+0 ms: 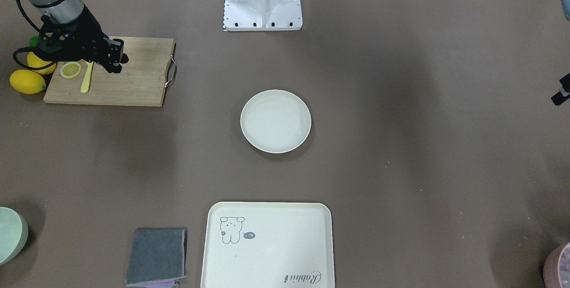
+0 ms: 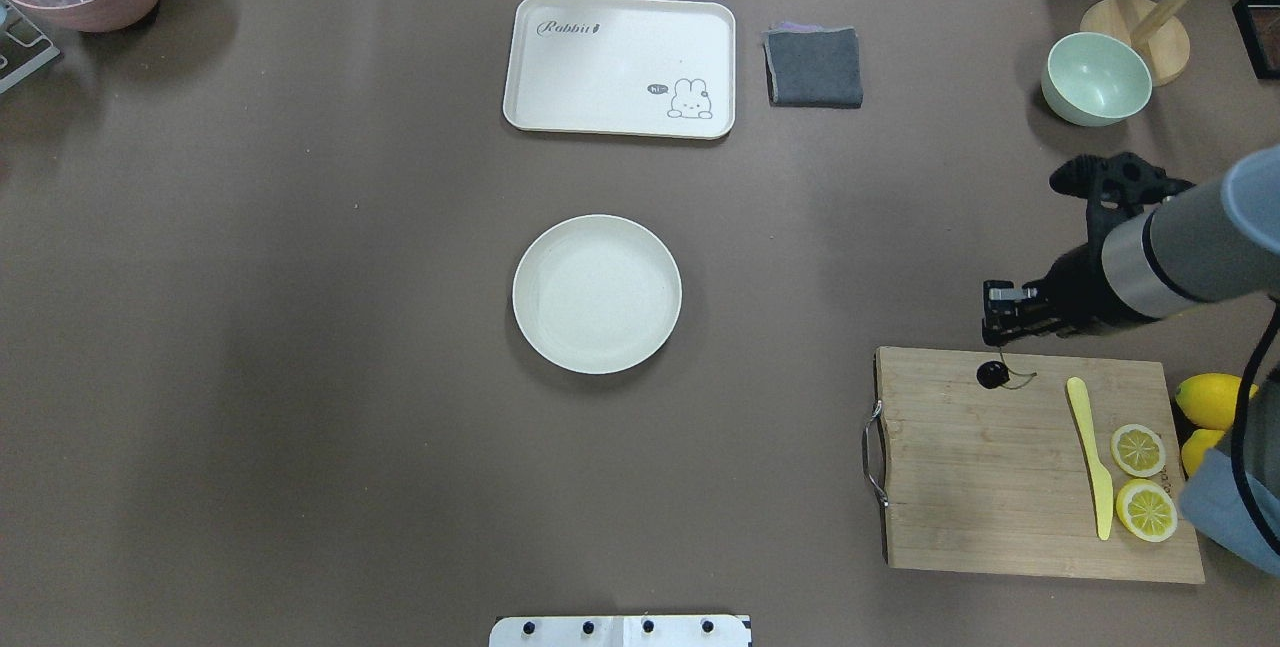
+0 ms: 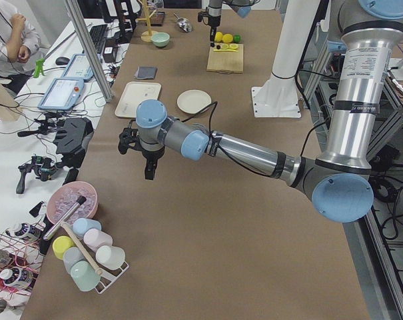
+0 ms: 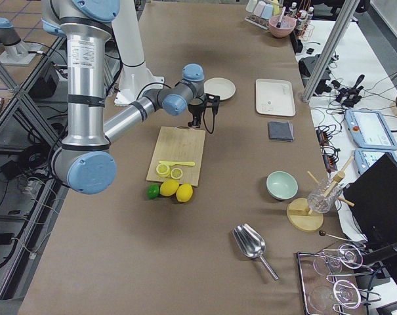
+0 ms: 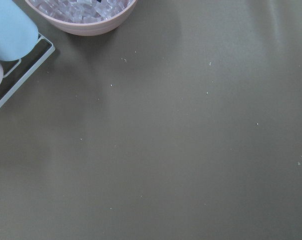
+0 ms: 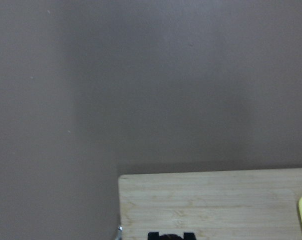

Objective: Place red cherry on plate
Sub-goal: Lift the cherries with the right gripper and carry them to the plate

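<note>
Cherry small, round, near-black | thin stem | at cutting board edge

A wooden cutting board carries a yellow knife and two lemon slices, lemons and what seems a lime lie beside it, and a cream tray, grey cloth and green bowl stand apart.

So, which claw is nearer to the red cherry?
The right claw: it is right by the red cherry, at the cutting board's edge. The left claw is far away at the table's other end, near the pink bowl.
</note>
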